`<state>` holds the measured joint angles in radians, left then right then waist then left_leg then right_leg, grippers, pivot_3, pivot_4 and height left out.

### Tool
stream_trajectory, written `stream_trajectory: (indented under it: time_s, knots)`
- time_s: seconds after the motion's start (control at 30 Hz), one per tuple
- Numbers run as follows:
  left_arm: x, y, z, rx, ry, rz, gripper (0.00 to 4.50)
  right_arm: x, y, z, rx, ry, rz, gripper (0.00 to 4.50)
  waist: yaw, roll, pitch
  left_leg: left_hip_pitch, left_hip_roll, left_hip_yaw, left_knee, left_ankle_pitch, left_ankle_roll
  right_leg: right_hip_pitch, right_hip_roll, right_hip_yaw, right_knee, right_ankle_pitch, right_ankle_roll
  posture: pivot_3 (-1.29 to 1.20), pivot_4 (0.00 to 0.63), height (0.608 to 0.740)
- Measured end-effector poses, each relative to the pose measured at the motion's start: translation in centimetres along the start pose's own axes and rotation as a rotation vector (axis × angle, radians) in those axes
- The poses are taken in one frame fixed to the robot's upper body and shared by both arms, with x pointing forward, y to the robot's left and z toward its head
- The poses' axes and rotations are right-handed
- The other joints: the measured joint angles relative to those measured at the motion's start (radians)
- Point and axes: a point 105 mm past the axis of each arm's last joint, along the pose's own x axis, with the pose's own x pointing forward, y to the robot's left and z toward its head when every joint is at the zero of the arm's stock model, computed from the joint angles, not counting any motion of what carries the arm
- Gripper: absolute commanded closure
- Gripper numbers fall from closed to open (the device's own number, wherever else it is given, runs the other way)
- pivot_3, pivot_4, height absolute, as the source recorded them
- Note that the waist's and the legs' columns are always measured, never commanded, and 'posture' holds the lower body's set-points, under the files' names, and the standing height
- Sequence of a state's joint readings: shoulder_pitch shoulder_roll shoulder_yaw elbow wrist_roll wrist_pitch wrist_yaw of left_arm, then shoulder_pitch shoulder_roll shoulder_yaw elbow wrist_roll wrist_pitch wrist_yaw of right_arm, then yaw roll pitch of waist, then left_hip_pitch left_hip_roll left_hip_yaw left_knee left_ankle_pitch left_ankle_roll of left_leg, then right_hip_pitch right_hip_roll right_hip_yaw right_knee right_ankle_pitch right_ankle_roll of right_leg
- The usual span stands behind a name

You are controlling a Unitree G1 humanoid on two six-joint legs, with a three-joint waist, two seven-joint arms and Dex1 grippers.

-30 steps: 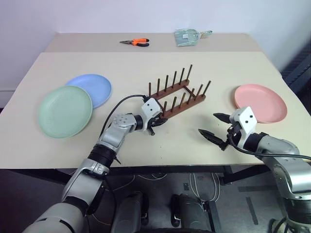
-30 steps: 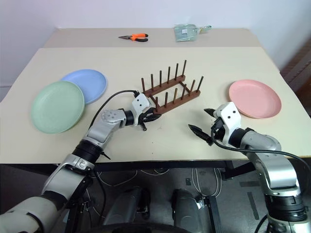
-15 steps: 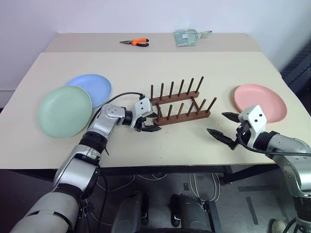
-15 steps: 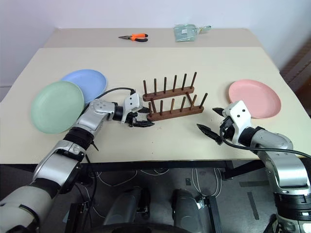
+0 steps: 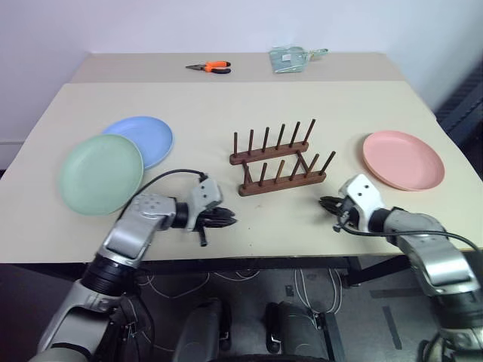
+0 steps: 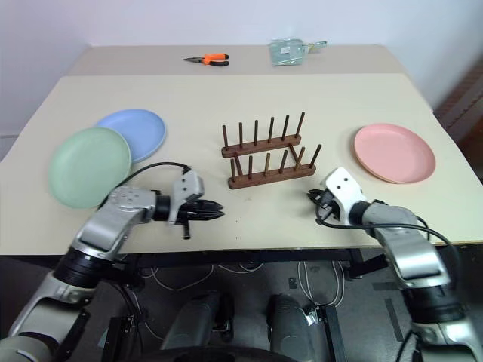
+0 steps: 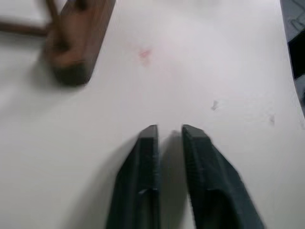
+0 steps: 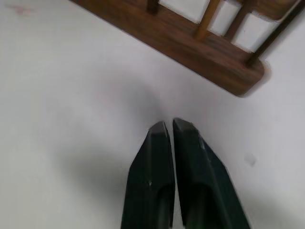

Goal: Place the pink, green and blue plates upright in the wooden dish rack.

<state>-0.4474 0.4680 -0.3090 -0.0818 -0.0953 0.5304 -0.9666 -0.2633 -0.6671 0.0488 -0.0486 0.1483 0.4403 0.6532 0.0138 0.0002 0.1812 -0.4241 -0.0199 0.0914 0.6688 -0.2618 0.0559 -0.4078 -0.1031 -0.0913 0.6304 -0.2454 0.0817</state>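
The wooden dish rack (image 5: 279, 158) stands empty at the table's middle, its rails roughly parallel to the front edge. The green plate (image 5: 101, 173) lies flat at the left, overlapping the blue plate (image 5: 147, 136) behind it. The pink plate (image 5: 402, 160) lies flat at the right. My left gripper (image 5: 230, 219) hovers low near the front edge, left of the rack and apart from it, fingers almost together and empty (image 7: 169, 133). My right gripper (image 5: 326, 204) is shut and empty (image 8: 170, 125), just off the rack's near right end (image 8: 190, 45).
Orange-handled pliers (image 5: 209, 66) and a pale green packet (image 5: 290, 57) lie on the far table. The table's front edge runs just below both grippers. Bare tabletop lies between the rack and the plates on each side.
The rack went from diagonal to about parallel with the front edge. My left gripper let go of it, drew back toward the front edge and closed. My right gripper closed and sank toward the rack.
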Motion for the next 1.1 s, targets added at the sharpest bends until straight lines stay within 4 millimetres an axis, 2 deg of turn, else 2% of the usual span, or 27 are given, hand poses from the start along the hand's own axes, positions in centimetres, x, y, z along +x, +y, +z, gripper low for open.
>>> stream_trajectory:
  time_s: [0.07, 0.2, 0.37, 0.47, 0.5, 0.57, 0.73, 0.8, 0.9, 0.97, 1.07, 1.1]
  knots:
    - [1.0, 0.9, 0.4, 0.061, 0.019, 0.081, 3.73, 1.1, -0.8, 0.4, -0.018, 0.003, -0.040, 4.46, 0.001, 0.000, -0.001, 0.001, 0.000, 0.000, 0.000, 0.000, 0.000, 0.001, 0.000, 0.000, 0.000, 0.000, 0.000, 0.00, 0.150, 0.740]
    - [2.5, 3.8, 1.0, 0.055, 0.030, 0.276, 3.73, 3.3, -1.7, 0.9, -0.036, -0.002, -0.087, 4.46, -0.005, -0.002, -0.004, 0.005, 0.000, 0.000, 0.001, 0.000, 0.000, 0.005, 0.001, 0.000, 0.001, 0.000, 0.001, 0.00, 0.150, 0.740]
    - [2.8, 6.3, 1.0, 0.048, 0.038, 0.408, 3.73, 5.1, -3.1, 1.4, -0.073, -0.009, -0.151, 4.46, -0.015, -0.003, -0.005, 0.007, 0.000, 0.001, 0.000, 0.001, -0.001, 0.006, 0.001, 0.000, 0.002, 0.000, 0.001, 0.00, 0.150, 0.740]
    - [2.5, 7.2, 1.0, 0.041, 0.043, 0.445, 3.73, 5.4, -3.5, 1.6, -0.095, -0.014, -0.162, 4.46, -0.025, -0.003, -0.005, 0.007, 0.001, 0.001, 0.000, 0.001, -0.001, 0.006, 0.001, 0.000, 0.002, 0.000, 0.001, 0.00, 0.150, 0.740]
    - [2.4, 7.3, 1.0, 0.044, 0.039, 0.451, 3.73, 5.3, -3.6, 1.6, -0.102, -0.017, -0.158, 4.23, -0.026, -0.003, -0.005, 0.007, 0.001, 0.001, 0.000, 0.001, -0.001, 0.006, 0.001, 0.000, 0.002, 0.000, 0.001, 0.00, 0.150, 0.740]
    - [2.4, 7.4, 1.0, 0.045, 0.037, 0.462, 3.73, 4.7, -4.0, 1.3, -0.126, -0.004, -0.155, 3.55, -0.025, -0.003, -0.005, 0.007, 0.001, 0.001, 0.000, 0.001, -0.001, 0.006, 0.001, 0.000, 0.002, 0.000, 0.001, 0.00, 0.150, 0.740]
    - [1.2, 8.3, 0.5, 0.034, 0.040, 0.528, 3.73, 0.0, -7.6, -0.1, -0.177, 0.060, -0.248, 1.36, -0.027, -0.002, -0.004, 0.007, 0.001, 0.001, -0.001, 0.001, -0.001, 0.006, 0.001, 0.000, 0.001, 0.000, 0.001, 0.00, 0.150, 0.740]
    - [0.9, 8.4, 0.3, 0.030, 0.040, 0.542, 3.73, -2.5, -9.6, -0.3, -0.194, 0.098, -0.310, 1.36, -0.030, -0.002, -0.005, 0.007, 0.001, 0.001, -0.002, 0.001, -0.002, 0.005, 0.001, 0.001, 0.001, 0.000, 0.001, 0.00, 0.150, 0.740]
    - [0.1, 7.4, -0.1, -0.004, 0.012, 0.505, 3.73, -5.3, -11.3, -0.9, -0.221, 0.173, -0.345, 1.36, -0.034, -0.001, -0.005, 0.008, 0.002, 0.002, -0.003, 0.001, -0.002, 0.005, 0.001, 0.001, 0.000, 0.000, 0.001, 0.00, 0.150, 0.740]
    - [0.0, 6.2, -0.2, -0.019, -0.011, 0.441, 3.73, -5.4, -11.5, -2.0, -0.212, 0.206, -0.343, 1.36, -0.034, -0.001, -0.005, 0.008, 0.002, 0.002, -0.003, 0.001, -0.003, 0.005, 0.001, 0.001, 0.000, 0.000, 0.001, 0.00, 0.150, 0.740]
    - [0.4, 3.2, 0.4, -0.018, -0.066, 0.282, 3.73, -4.1, -11.5, -3.9, -0.175, 0.236, -0.336, 1.36, -0.030, -0.001, -0.003, 0.007, 0.001, 0.003, -0.003, 0.001, -0.003, 0.004, 0.000, 0.001, 0.000, 0.000, 0.000, 0.00, 0.150, 0.740]
    - [0.3, 2.5, 0.7, -0.011, -0.082, 0.245, 3.73, -3.8, -11.8, -3.8, -0.181, 0.231, -0.341, 1.60, -0.031, -0.001, -0.003, 0.007, 0.001, 0.003, -0.002, 0.001, -0.003, 0.004, 0.000, 0.001, 0.000, 0.000, 0.000, 0.00, 0.150, 0.740]
